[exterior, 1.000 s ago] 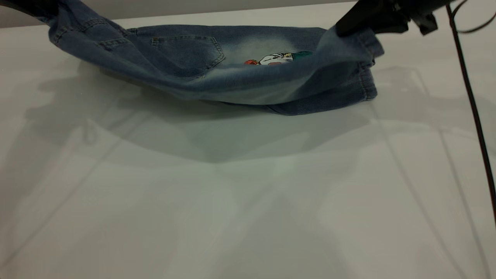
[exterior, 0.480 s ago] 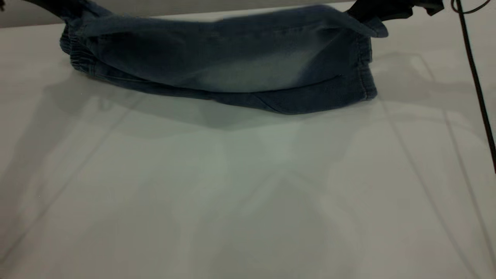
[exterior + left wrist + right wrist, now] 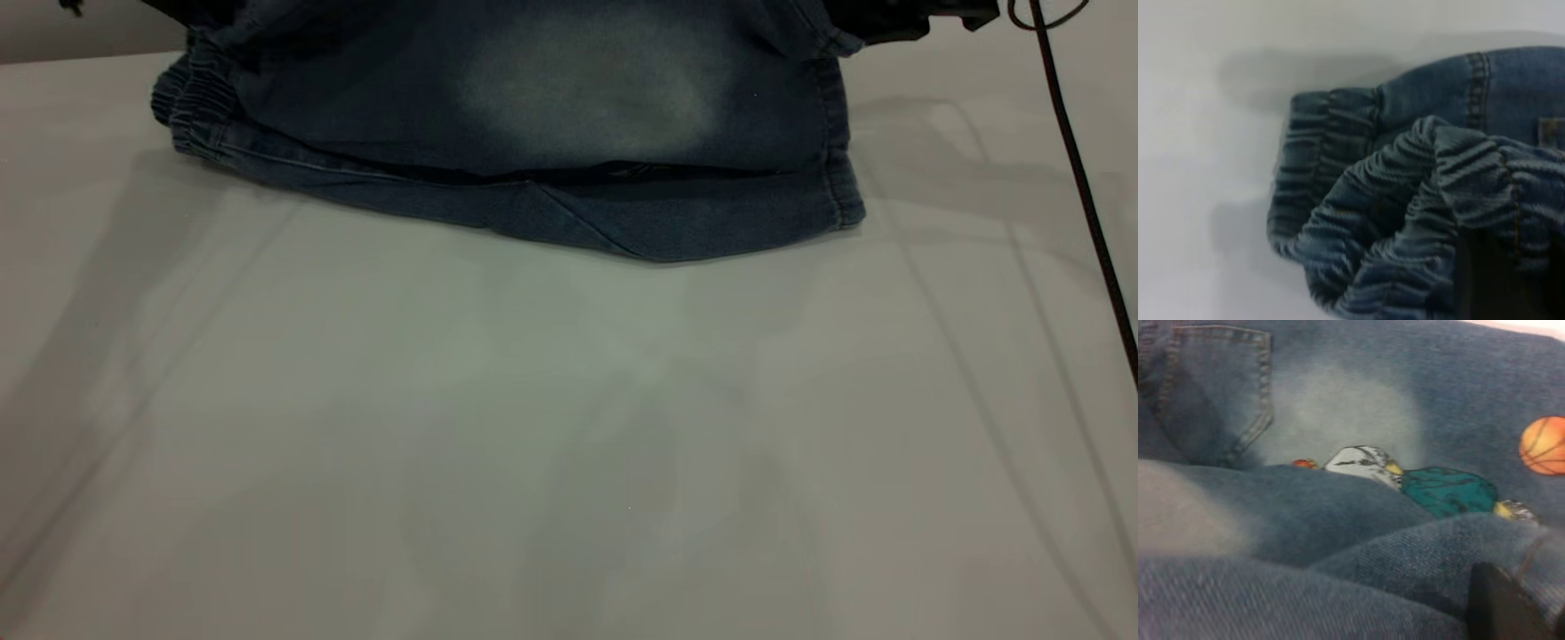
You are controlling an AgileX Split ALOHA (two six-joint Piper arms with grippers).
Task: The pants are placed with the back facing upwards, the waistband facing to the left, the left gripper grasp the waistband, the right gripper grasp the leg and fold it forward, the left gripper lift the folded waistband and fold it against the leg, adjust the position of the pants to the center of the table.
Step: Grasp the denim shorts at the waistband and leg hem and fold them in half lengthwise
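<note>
— Where are the denim shorts (image 3: 533,116) now?

— At the far edge of the white table (image 3: 569,427), half lifted. The left gripper (image 3: 1501,280) is clamped on the ruched waistband (image 3: 1405,200); the right gripper (image 3: 1501,607) is pinching the faded leg (image 3: 596,89) near its hem — both arms sit at the top of the exterior view.

— Which step?

— The first fold, I'd judge: leg and waistband carried forward together. Next, lay the raised half flat, edges matched.
</note>
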